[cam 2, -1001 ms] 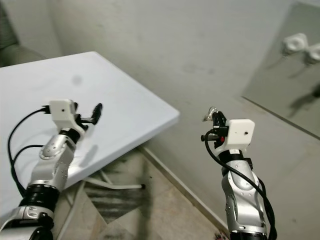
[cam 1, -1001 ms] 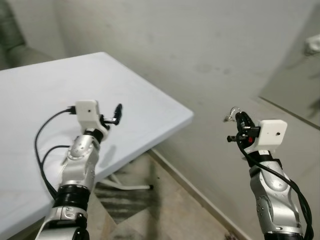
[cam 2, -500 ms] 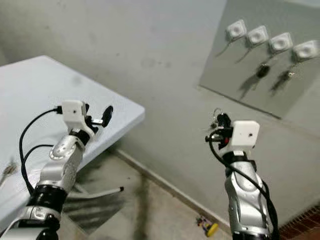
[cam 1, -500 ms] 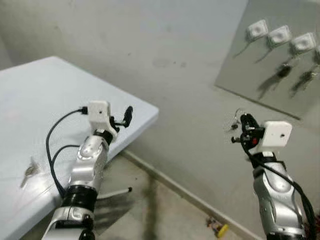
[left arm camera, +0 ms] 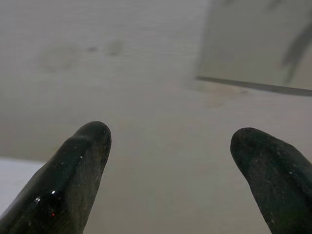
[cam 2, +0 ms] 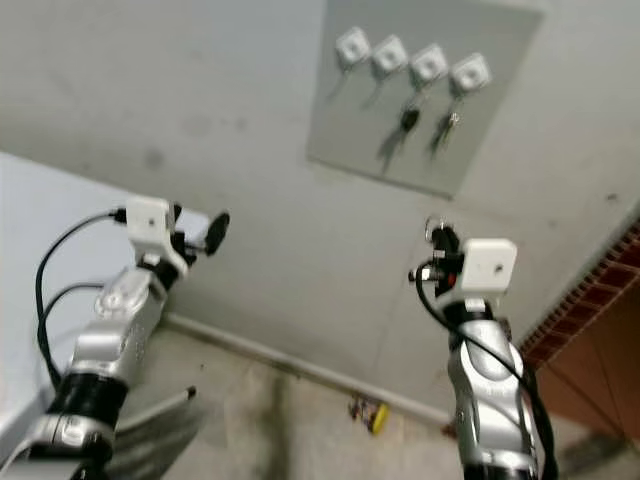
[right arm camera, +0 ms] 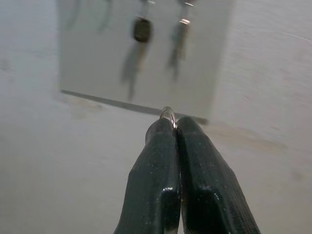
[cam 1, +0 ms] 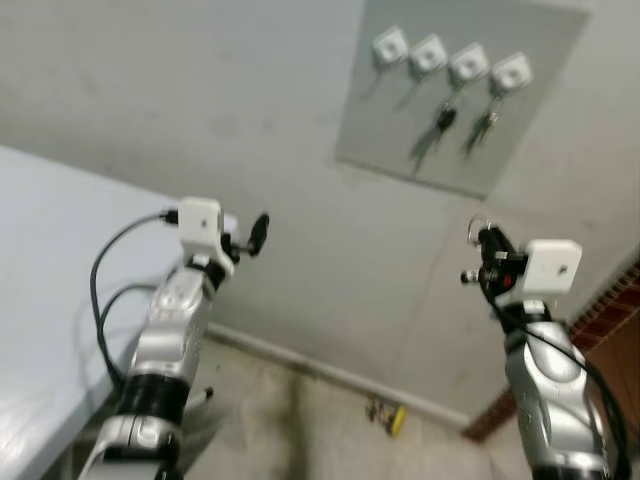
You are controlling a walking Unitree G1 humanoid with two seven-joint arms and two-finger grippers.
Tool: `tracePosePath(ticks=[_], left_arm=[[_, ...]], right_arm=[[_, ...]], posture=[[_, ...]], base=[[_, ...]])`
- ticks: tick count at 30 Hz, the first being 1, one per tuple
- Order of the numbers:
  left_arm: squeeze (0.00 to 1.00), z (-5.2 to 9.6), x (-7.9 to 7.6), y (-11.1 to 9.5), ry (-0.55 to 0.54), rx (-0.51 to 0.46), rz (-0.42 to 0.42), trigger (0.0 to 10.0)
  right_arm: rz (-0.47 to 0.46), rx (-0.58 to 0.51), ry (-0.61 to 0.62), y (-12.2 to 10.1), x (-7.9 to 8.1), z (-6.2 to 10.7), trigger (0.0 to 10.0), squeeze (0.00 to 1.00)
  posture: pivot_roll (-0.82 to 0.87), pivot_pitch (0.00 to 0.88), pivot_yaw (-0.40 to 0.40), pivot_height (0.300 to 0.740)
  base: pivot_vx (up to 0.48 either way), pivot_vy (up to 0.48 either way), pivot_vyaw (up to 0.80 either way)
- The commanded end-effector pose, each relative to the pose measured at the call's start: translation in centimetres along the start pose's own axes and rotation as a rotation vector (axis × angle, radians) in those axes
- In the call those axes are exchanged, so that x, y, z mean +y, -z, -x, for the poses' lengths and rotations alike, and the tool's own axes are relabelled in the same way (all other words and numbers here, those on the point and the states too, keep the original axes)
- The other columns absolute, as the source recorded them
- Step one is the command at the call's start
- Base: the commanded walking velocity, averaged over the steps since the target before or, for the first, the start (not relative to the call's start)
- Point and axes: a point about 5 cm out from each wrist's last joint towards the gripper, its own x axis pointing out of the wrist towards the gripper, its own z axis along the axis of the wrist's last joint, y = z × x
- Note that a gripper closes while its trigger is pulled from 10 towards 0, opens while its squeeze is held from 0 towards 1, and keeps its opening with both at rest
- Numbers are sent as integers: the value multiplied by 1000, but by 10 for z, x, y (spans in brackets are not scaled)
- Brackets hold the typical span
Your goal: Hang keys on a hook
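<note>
Upper-centre on the grey wall (cam 1: pixel 200 90) sat the hook board (cam 1: pixel 455 95). Right gripper (right arm camera: pixel 174 127) was clamped on the key ring (right arm camera: pixel 168 114), which protruded above its tips; left gripper (left arm camera: pixel 170 141) was spread wide, holding nothing.

A grey wall (cam 1: pixel 200 110) faces the camera, marked with faint stains. Low at the left, the corner of a white table (cam 1: pixel 50 270) juts in — a leg of it shows near the floor (cam 1: pixel 290 420). A small yellow object (cam 1: pixel 392 417) lies on the floor at the wall's foot. At the right edge — red brickwork (cam 1: pixel 610 310).
</note>
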Motion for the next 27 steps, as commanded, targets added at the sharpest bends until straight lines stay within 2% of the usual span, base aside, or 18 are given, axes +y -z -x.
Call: tracePosePath(ticks=[1, 3, 6, 12, 15, 18, 27], left_arm=[[0, -4, -21, -1, 68, 2, -11, 10000], [0, -5, -25, -2, 73, -1, -4, 10000], [0, -5, -29, -2, 85, 0, -1, 10000], [0, -6, -31, -5, 99, 5, 6, 10000], [0, -7, -29, -6, 104, 12, 11, 10000], [0, -7, -23, -6, 78, 26, 53, 10000], [0, -5, -20, -7, 63, 20, 61, 10000]], right_arm=[[5, -12, 8, -4, -4, -1, 10000, 0], [-10, 6, -2, -2, -1, -1, 10000, 0], [21, 32, 22, 1, 2, -3, 10000, 0], [32, 85, 18, 4, 7, -4, 10000, 0], [30, 98, 7, 4, 9, -4, 10000, 0], [30, 84, -9, 2, 9, -3, 10000, 0], [32, 88, -16, 2, 8, -1, 10000, 0]], posture=[[23, 0, -39, 740], [20, 0, -37, 740], [17, 0, -35, 740], [14, 0, -34, 740], [14, 0, -34, 740], [13, 0, -37, 740], [14, 0, -42, 740]], base=[[0, 0, 0], [0, 0, 0], [0, 0, 0], [0, 0, 0], [0, 0, 0], [0, 0, 0], [0, 0, 0]])
